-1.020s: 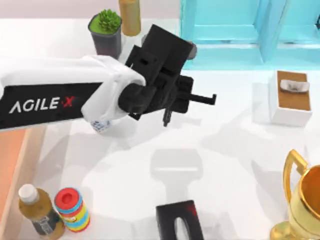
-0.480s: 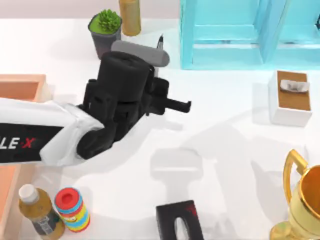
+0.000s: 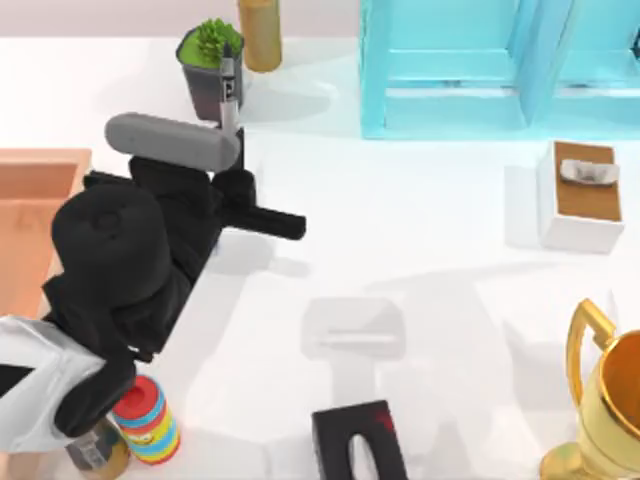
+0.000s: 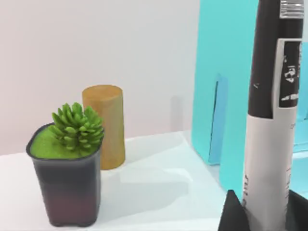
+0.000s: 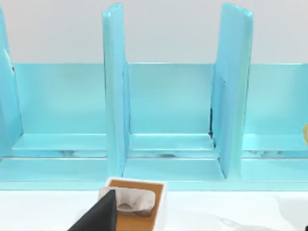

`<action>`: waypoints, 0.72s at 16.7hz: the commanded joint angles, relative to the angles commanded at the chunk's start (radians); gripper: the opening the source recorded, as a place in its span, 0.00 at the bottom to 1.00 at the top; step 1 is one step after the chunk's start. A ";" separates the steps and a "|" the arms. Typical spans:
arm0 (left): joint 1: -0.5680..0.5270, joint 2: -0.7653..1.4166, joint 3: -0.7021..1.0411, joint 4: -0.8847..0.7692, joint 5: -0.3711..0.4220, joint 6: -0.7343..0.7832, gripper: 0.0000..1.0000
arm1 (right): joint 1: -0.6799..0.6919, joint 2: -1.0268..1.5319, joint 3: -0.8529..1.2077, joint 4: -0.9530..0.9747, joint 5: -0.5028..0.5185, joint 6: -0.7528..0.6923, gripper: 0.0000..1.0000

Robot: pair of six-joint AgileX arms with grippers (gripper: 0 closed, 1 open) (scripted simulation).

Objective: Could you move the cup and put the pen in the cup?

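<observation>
White bench (image 3: 440,230) ran under everything, with a pale wall behind. Along the far edge stood a turquoise shelf unit (image 3: 470,70) with upright dividers, a tan cylinder (image 3: 260,32) and a dark pot holding a green succulent (image 3: 208,62). At the right sat a white box with a brown top (image 3: 580,195) and a gold trophy (image 3: 605,400); at the left edge lay an orange tray (image 3: 35,200). Near the front stood a red-topped striped cylinder (image 3: 145,418) touching a brown bottle (image 3: 95,450), mostly hidden under my left arm.

My left claw (image 3: 225,150) was clamped on the pen (image 3: 228,95), which stood upright in the grip, its tip raised in front of the succulent pot. Its grey-white label band (image 4: 267,159) carried small black marks I could not read. My left arm reached in from the near left corner, its wrist camera bar lying crosswise just below the pen.

My right claw (image 3: 360,450) sat parked off to the right; I cannot tell whether it was apart or together.
</observation>
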 joint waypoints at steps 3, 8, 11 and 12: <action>0.037 -0.087 -0.113 0.162 -0.016 0.051 0.00 | 0.000 0.000 0.000 0.000 0.000 0.000 1.00; 0.069 -0.142 -0.167 0.246 -0.029 0.084 0.00 | 0.000 0.000 0.000 0.000 0.000 0.000 1.00; 0.069 -0.142 -0.167 0.246 -0.029 0.084 0.00 | 0.000 0.000 0.000 0.000 0.000 0.000 1.00; 0.065 -0.138 -0.164 0.244 -0.029 0.085 0.00 | 0.000 0.000 0.000 0.000 0.000 0.000 1.00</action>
